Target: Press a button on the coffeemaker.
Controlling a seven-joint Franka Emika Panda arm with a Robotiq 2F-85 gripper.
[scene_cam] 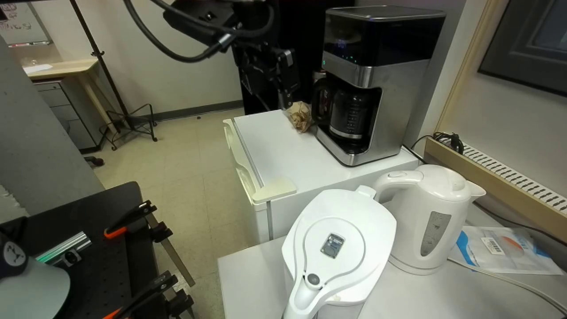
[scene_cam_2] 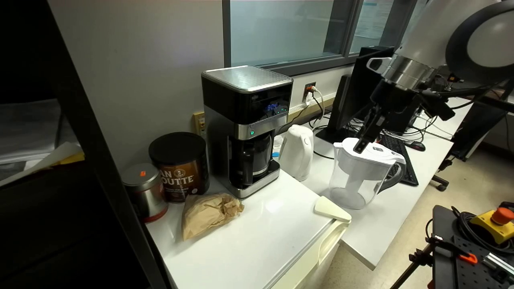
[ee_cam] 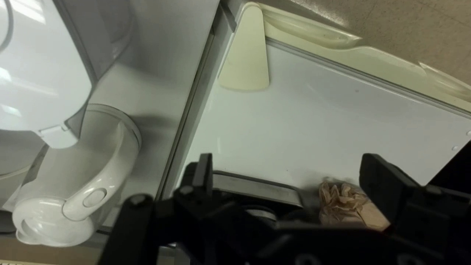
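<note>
The coffeemaker is a tall black and silver machine that shows in both exterior views [scene_cam: 401, 102] [scene_cam_2: 221, 106]. A dark glass carafe [scene_cam: 350, 113] sits in it. A lit display [scene_cam_2: 272, 107] is on its black upper front, and a green-lit button [scene_cam_2: 252, 132] is on the silver strip below; this green light also shows in an exterior view [scene_cam: 324, 63]. My gripper [scene_cam: 284, 91] hangs in the air in front of the coffeemaker, pointing down, apart from it. In the wrist view the gripper [ee_cam: 287, 162] is open and empty; the coffeemaker's base [ee_cam: 254, 188] shows between its fingers, and its upper part is hidden.
The coffeemaker stands on a white cabinet top [scene_cam: 283, 153]. A crumpled brown paper bag [scene_cam_2: 209, 212], a coffee can [scene_cam_2: 180, 176] and a metal canister [scene_cam_2: 146, 188] are beside it. A white kettle [scene_cam: 436, 190] and a water-filter jug [scene_cam: 376, 235] stand on the adjoining table.
</note>
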